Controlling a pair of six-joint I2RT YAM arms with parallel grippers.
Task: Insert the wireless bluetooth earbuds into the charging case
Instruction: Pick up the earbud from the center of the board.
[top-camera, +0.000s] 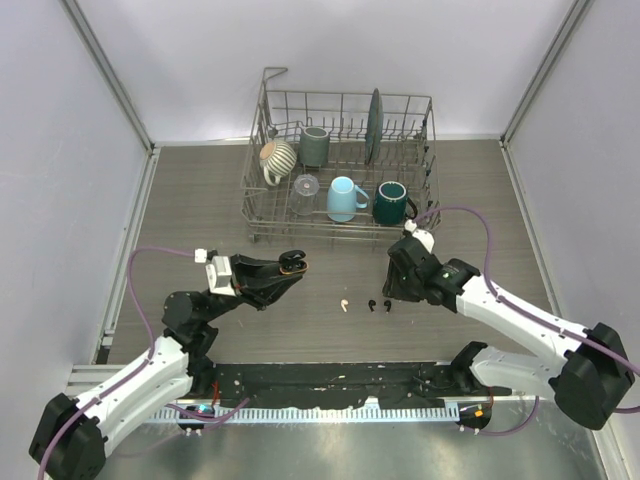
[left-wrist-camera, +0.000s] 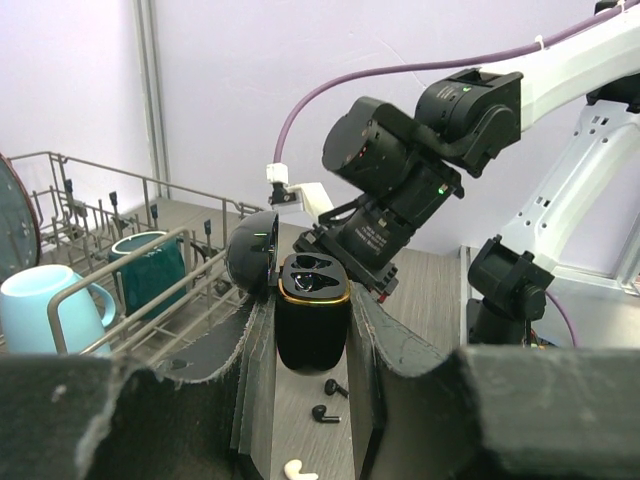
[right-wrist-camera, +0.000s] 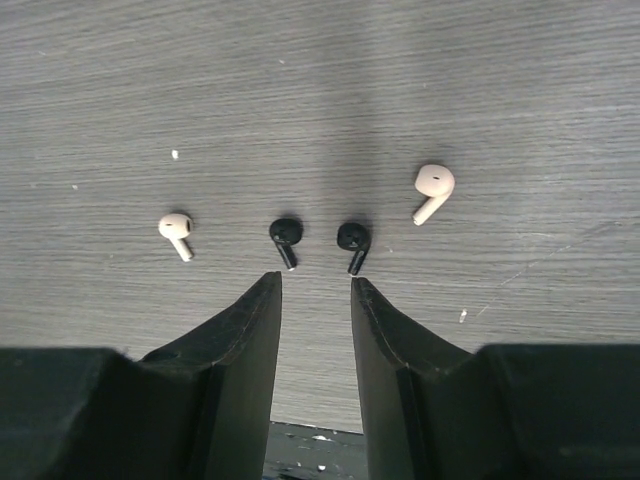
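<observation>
My left gripper (top-camera: 290, 265) is shut on the black charging case (top-camera: 293, 262) and holds it above the table. In the left wrist view the case (left-wrist-camera: 312, 320) sits upright between the fingers, its lid (left-wrist-camera: 250, 252) open and both wells empty. Two black earbuds (right-wrist-camera: 285, 237) (right-wrist-camera: 352, 240) lie side by side on the table just ahead of my open, empty right gripper (right-wrist-camera: 315, 282). One cream earbud (right-wrist-camera: 177, 231) lies to their left and another (right-wrist-camera: 434, 187) to their right. In the top view one cream earbud (top-camera: 345, 303) and the black pair (top-camera: 371, 304) lie beside the right gripper (top-camera: 393, 292).
A wire dish rack (top-camera: 262, 215) stands at the back with a striped mug (top-camera: 277, 158), a grey mug (top-camera: 314, 146), a light-blue mug (top-camera: 345, 198), a dark green mug (top-camera: 392, 202) and a plate (top-camera: 373, 125). A black mat (top-camera: 330, 385) lines the near edge.
</observation>
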